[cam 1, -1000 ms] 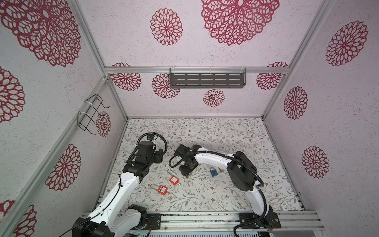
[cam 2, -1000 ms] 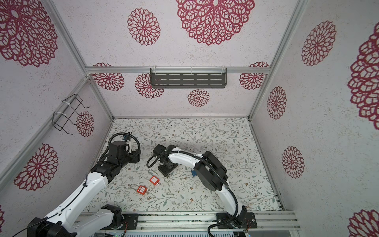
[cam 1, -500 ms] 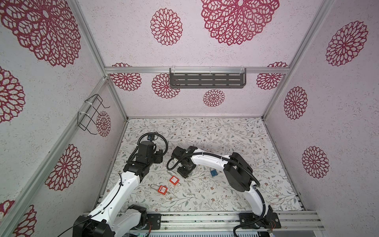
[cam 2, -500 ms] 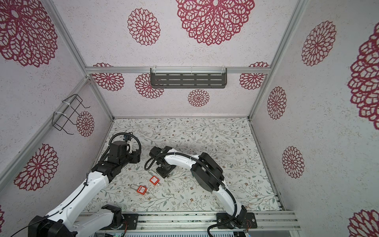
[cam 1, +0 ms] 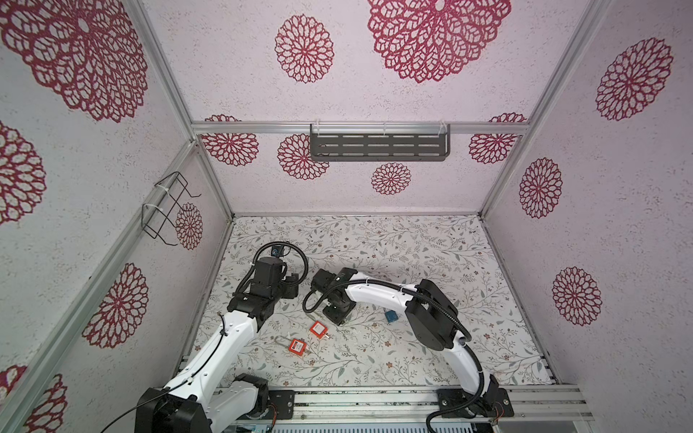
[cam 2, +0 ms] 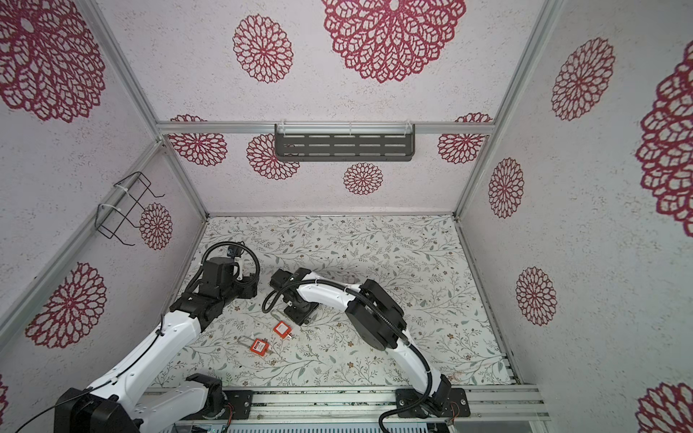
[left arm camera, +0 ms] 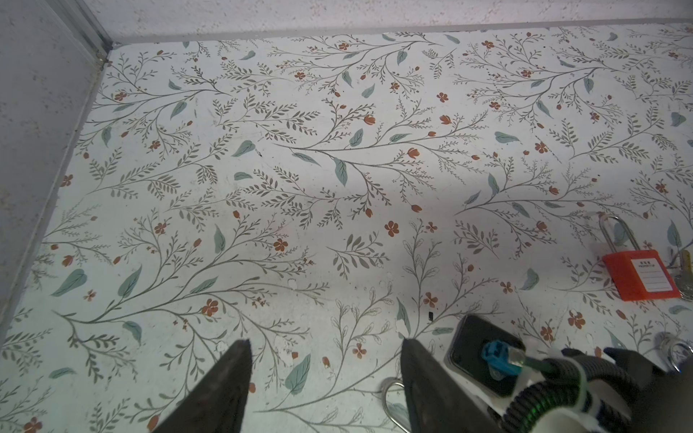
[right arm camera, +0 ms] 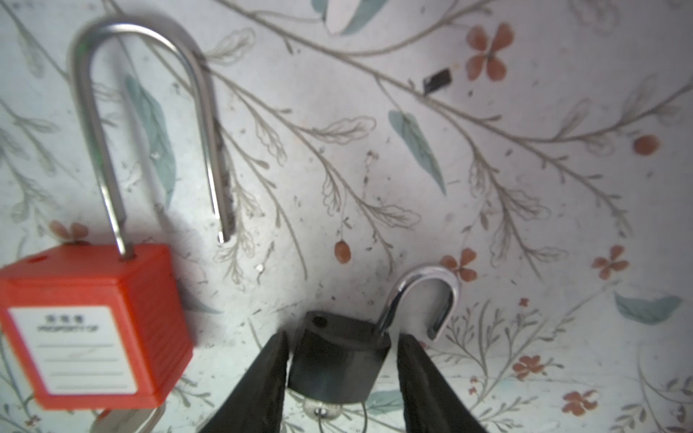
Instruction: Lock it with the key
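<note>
I log the left end effector (left arm camera: pixel 325 343) released, holding nothing, over the bare desk (left arm camera: pixel 337 150). In a top view, one red padlock (cam 1: pixel 298 345) and another red padlock (cam 1: pixel 318 330) lie at 8 o'clock of the right end effector (right arm camera: pixel 342 337). Its fingers flank the black padlock (right arm camera: pixel 337 369), which has its shackle open and the key (right arm camera: pixel 322 410) in its base. I cannot tell whether the end effector is clenched. A blue item (cam 1: pixel 390 316) sits at 3 o'clock.

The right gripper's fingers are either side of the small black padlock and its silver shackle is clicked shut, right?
Only the last part is wrong. The right wrist view shows the small black padlock between the fingers of the right gripper, but its silver shackle stands open, free end clear of the body.
</note>
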You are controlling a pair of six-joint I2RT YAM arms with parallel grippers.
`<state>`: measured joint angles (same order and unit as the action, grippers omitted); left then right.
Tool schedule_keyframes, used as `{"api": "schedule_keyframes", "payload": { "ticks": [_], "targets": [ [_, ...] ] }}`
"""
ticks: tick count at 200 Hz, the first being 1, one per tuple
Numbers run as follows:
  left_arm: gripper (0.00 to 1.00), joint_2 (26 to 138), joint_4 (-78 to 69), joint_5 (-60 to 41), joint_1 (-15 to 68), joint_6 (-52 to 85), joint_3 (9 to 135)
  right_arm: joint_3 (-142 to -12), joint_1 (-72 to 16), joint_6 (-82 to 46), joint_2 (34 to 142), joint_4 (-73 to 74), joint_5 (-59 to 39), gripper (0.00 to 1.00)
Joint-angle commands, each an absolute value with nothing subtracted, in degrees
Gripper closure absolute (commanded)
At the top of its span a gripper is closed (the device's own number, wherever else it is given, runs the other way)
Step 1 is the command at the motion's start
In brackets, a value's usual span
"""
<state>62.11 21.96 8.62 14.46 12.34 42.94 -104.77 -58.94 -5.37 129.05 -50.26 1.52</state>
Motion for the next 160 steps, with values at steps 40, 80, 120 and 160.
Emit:
{"api": "schedule_keyframes", "payload": {
  "ticks": [40,80,120,160],
  "targets": [
    [0.33,62.53,22.1,8.37,13.8,12.83,42.98,-103.53,-58.63,-3.6,127.52,-53.0,4.19,0.49],
    [0.33,62.67,22.23,8.31,13.8,12.74,43.24,-100.07,-57.88,-3.78,124.98,-51.78,5.01,0.47],
    [0.33,63.01,22.41,8.33,13.8,12.66,43.24,-98.41,-57.48,-3.53,123.71,-51.33,5.32,0.47],
    [0.33,63.41,22.28,8.07,13.8,12.31,43.32,-96.59,-57.39,-0.04,122.76,-48.3,1.49,0.47]
  ]
}}
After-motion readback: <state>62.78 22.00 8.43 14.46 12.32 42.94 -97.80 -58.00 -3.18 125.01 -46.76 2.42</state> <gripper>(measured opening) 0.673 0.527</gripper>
